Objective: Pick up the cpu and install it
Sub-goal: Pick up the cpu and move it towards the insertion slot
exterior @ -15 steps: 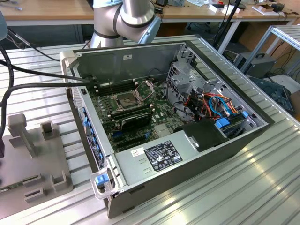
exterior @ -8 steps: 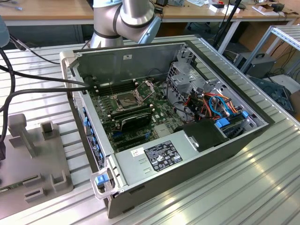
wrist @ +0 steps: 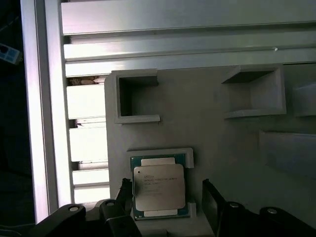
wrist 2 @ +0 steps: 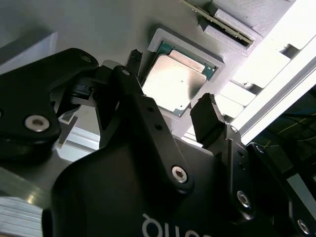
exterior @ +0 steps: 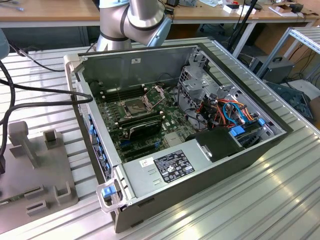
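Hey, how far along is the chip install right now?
Done: the pincer is lined up, open, with a finger on each side of the cpu. In hand: nothing yet; the cpu lies flat in its grey holder, not gripped. Left: the pick-up and the install; the socket in the open computer case looks empty.

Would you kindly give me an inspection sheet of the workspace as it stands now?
Surface: ribbed aluminium table, bearing a grey moulded fixture tray and an open grey computer case.
Job's things: small square silver-topped cpu lying flat in its tray nest; green motherboard inside the case.
Clutter: green memory stick in a tray slot; boxes and odds and ends on the desks behind.
Grippers: black gripper at the cpu, jaws open, one on either side.
Cables: black cables across the table on the exterior view's left; orange and blue wires inside the case.
Surroundings: wooden desks behind.
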